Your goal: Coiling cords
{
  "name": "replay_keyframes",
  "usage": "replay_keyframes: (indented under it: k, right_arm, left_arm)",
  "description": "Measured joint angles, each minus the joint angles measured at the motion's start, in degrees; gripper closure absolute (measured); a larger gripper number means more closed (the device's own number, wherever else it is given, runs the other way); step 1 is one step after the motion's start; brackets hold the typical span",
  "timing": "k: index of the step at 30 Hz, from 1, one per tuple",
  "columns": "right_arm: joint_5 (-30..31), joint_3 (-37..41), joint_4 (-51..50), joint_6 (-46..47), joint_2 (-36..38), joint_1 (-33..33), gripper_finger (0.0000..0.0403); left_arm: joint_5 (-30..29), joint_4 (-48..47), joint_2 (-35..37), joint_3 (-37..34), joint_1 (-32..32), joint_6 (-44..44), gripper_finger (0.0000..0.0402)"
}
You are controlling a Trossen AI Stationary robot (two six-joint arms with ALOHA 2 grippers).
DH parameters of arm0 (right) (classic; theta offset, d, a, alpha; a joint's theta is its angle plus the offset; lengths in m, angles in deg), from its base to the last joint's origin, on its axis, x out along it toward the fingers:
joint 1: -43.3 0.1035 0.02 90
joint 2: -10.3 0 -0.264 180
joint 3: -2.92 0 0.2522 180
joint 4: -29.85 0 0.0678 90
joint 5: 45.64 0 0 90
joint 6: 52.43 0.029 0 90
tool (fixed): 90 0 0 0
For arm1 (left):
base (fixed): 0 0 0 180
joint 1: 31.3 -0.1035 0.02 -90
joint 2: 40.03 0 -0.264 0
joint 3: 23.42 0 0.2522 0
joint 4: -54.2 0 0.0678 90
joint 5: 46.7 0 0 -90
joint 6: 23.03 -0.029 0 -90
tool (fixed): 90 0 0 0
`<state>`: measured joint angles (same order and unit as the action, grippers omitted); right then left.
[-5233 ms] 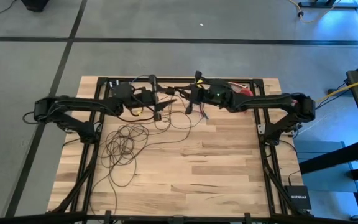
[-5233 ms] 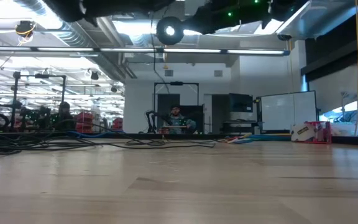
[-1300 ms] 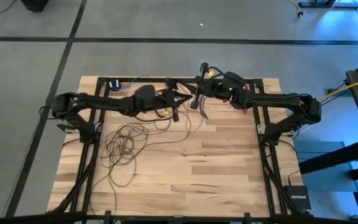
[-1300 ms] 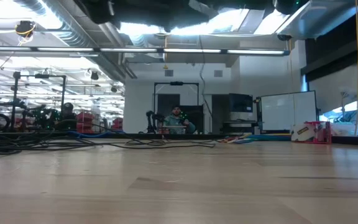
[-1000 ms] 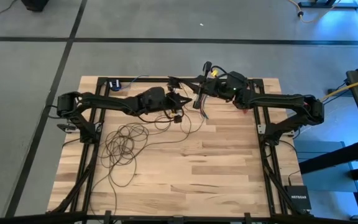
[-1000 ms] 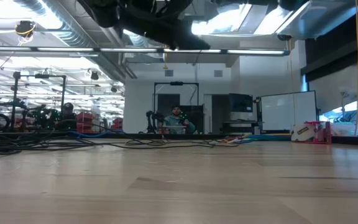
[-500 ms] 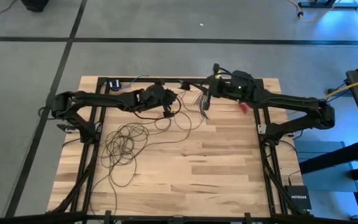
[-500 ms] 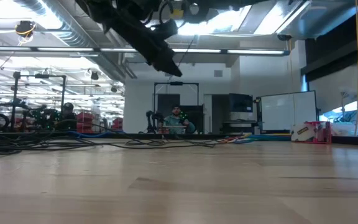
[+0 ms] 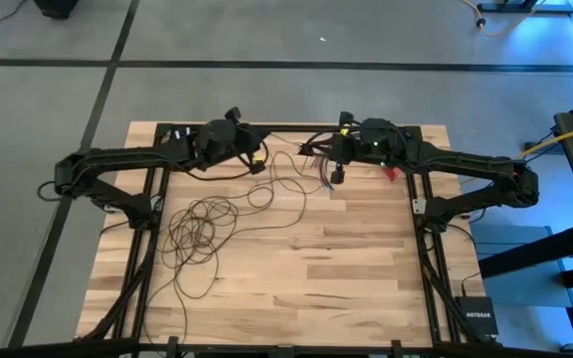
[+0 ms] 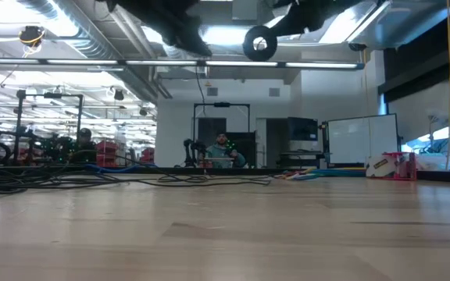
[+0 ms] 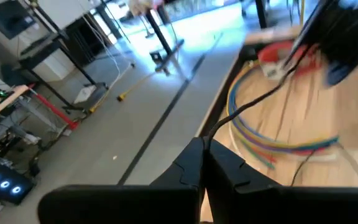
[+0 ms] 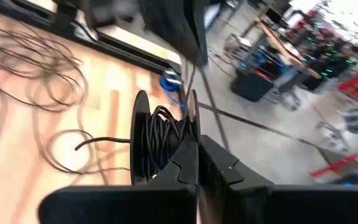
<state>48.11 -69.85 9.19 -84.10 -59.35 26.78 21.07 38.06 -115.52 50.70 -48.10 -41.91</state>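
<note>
Left end effector [image 9: 259,155] is pinching the thin dark looping cords [image 9: 199,231]; right end effector [image 9: 334,171] is gripping a black round spool [image 12: 161,144] above the light wooden table [image 9: 346,268].

Left gripper [image 9: 258,157]: fingers closed, upper centre-left of high view. Right gripper [image 9: 334,175]: fingers closed, upper centre-right. Both arms outstretched.

Even overhead light falls on the pale wooden plank desk [image 9: 346,259], with soft shadows; a cool blue cast tints the grey concrete floor [image 9: 525,40] past the desk's far right corner; bright ceiling lamps [image 10: 217,35] glare in the low view; both wrist views are motion-blurred, worst toward their edges.
</note>
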Motion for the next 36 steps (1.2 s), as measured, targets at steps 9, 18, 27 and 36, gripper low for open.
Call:
replay_keyframes:
  k: [9,18,27,36]
  right_arm:
    - [8.5,0.0,2.6,-0.4,-3.6,0.0,0.04]
    - [14.3,0.0,18.7,-3.8,-9.3,0.0,0.04]
    - [11.0,0.1,26.6,-3.3,-11.1,0.0,0.04]
    - [5.2,0.1,30.6,0.8,-11.0,0.0,0.04]
  left_arm:
    - [8.5,2.3,2.6,0.0,2.1,4.7,0.04]
    - [13.1,11.8,-0.9,0.1,5.5,7.0,0.04]
    - [13.4,25.3,-8.9,0.1,6.2,6.5,0.04]
    - [12.9,28.4,-14.2,0.1,5.6,2.4,0.04]
